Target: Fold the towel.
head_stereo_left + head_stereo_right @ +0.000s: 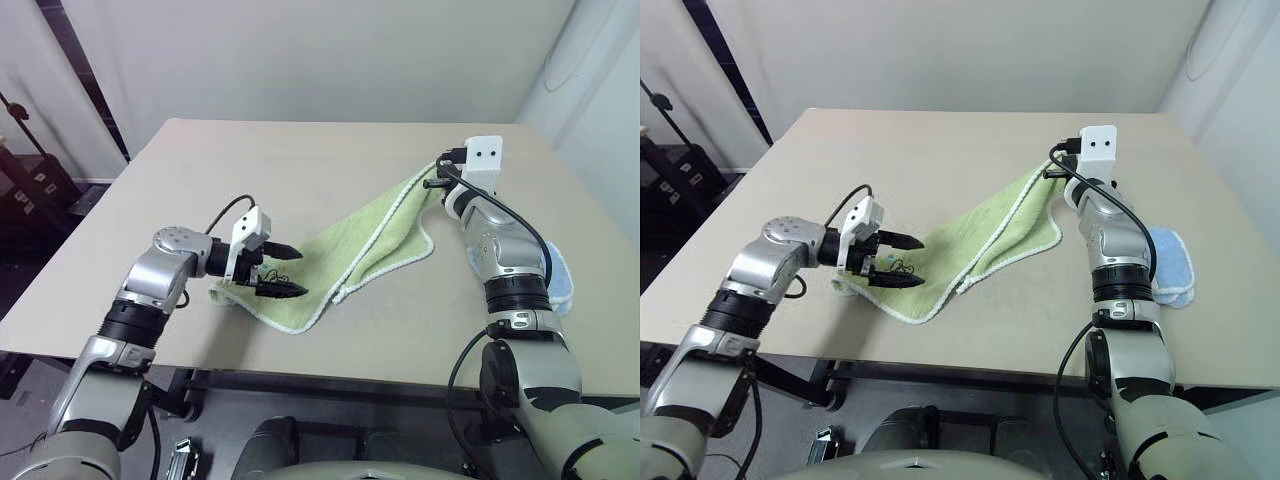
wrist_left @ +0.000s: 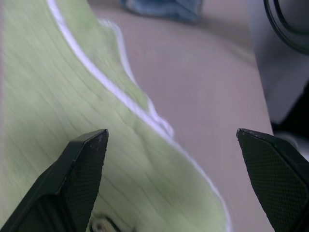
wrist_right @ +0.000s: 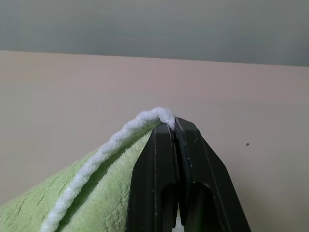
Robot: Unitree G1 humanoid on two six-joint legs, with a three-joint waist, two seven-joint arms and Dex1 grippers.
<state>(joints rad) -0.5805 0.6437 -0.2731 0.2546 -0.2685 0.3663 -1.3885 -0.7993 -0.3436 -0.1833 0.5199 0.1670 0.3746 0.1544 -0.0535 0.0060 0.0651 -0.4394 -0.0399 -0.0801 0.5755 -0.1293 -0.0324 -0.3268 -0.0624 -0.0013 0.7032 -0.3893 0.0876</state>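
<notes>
- The towel (image 1: pixel 365 240) is soft light green terry cloth, nubby, with white stitched edging.
- The tabletop (image 1: pixel 300 165) looks smooth, matt beige laminate.
- The left hand (image 2: pixel 174 159) has black fingers (image 2: pixel 84 169) with finely textured matt pads.

Count of items on the tan table (image 1: pixel 300 170), which fills the centre of the frame: one light green towel (image 1: pixel 350 250) with white edging at mid-frame, and one smaller light blue towel (image 1: pixel 1170 262) at the right edge of the frame, two towels in all. Two robot grippers are counted, the left gripper (image 1: pixel 287 270) at centre left and the right gripper (image 3: pixel 175 126) at upper right, each with two black fingers. One black cable runs along each arm, making two cables.
</notes>
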